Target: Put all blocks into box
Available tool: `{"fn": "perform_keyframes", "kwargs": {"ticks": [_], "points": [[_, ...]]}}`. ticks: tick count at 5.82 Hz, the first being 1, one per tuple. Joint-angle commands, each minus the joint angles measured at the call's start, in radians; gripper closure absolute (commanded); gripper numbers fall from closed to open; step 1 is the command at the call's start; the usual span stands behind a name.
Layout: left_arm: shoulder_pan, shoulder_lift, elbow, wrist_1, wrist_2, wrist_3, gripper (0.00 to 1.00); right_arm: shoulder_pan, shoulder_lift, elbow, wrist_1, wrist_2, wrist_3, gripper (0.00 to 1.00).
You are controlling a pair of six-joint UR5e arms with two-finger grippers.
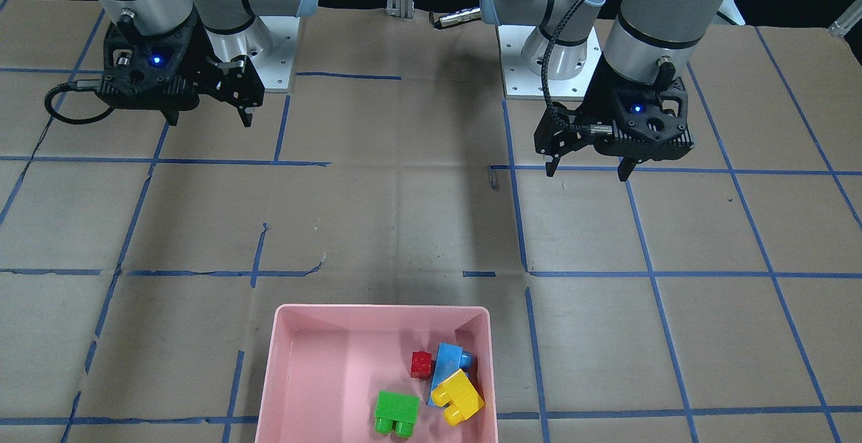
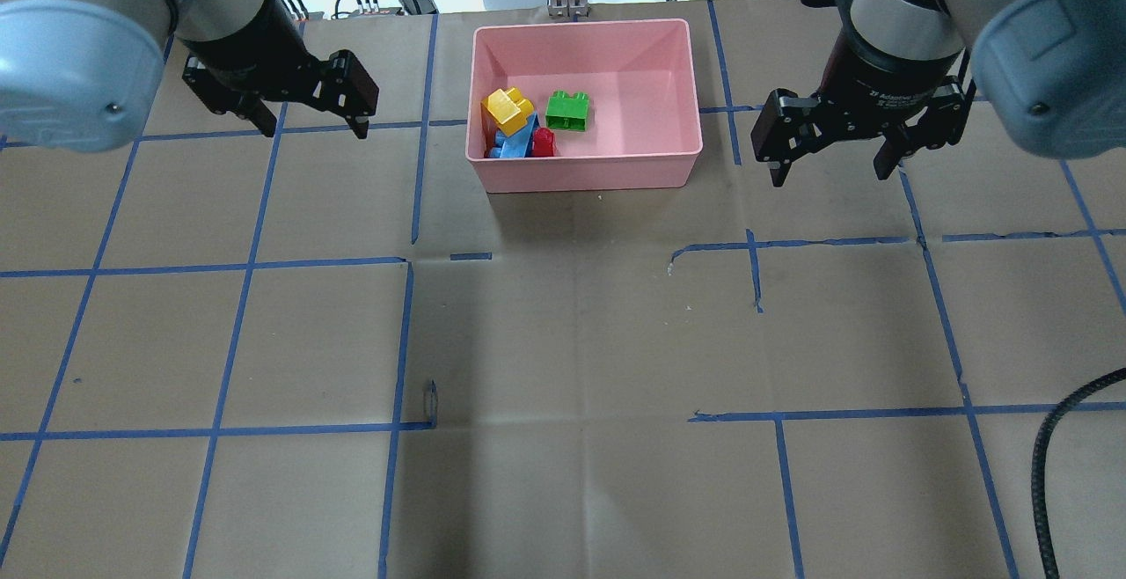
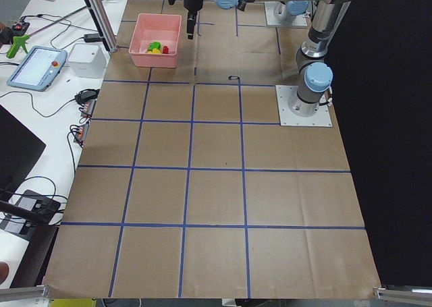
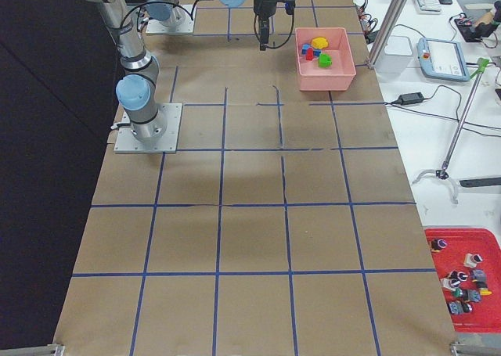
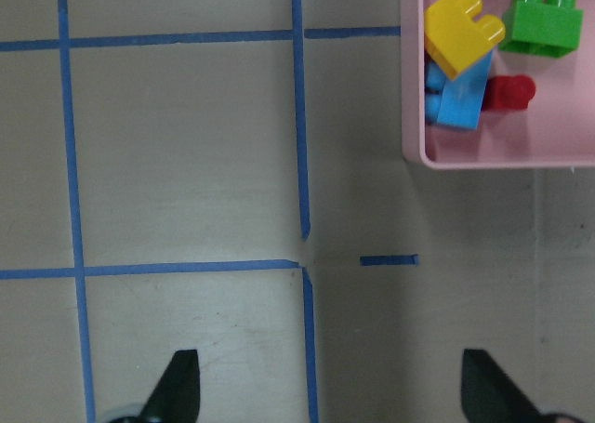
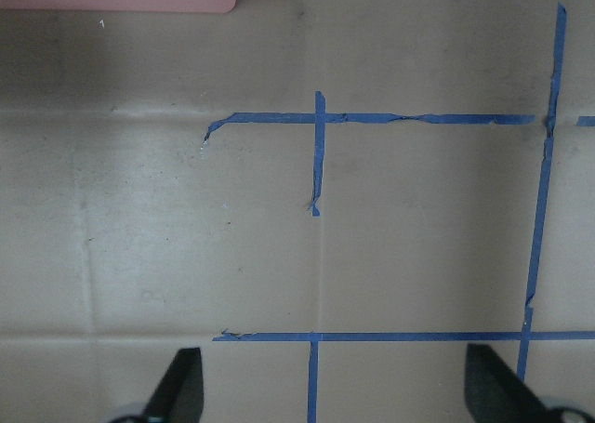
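Note:
The pink box (image 2: 581,25) stands at the far middle of the table. All four blocks lie inside it: yellow (image 2: 508,107) resting on light-blue (image 2: 515,143), red (image 2: 544,142) beside them, and green (image 2: 568,110) apart. They also show in the front view: green (image 1: 396,413), red (image 1: 421,364), light-blue (image 1: 448,359), yellow (image 1: 458,397). My left gripper (image 2: 315,130) hovers open and empty to the left of the box. My right gripper (image 2: 830,176) hovers open and empty to its right. The left wrist view shows the box corner (image 5: 502,153) and the blocks.
The table is brown paper with a blue tape grid. A black cable (image 2: 1056,456) loops in at the near right. Operator benches with devices flank the table's far side, and a red parts tray (image 4: 462,282) sits off the table.

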Motion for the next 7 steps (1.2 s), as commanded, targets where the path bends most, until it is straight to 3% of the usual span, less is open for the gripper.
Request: {"fn": "perform_keyframes", "kwargs": {"ticks": [1, 7], "points": [[0.012, 0.086, -0.038, -0.035, -0.002, 0.014, 0.0, 0.0, 0.002, -0.004, 0.0, 0.001, 0.002, 0.0], [0.042, 0.027, -0.003, -0.031, -0.006, 0.003, 0.0, 0.0, 0.0, 0.002, 0.0, 0.001, 0.0, 0.0]]}}
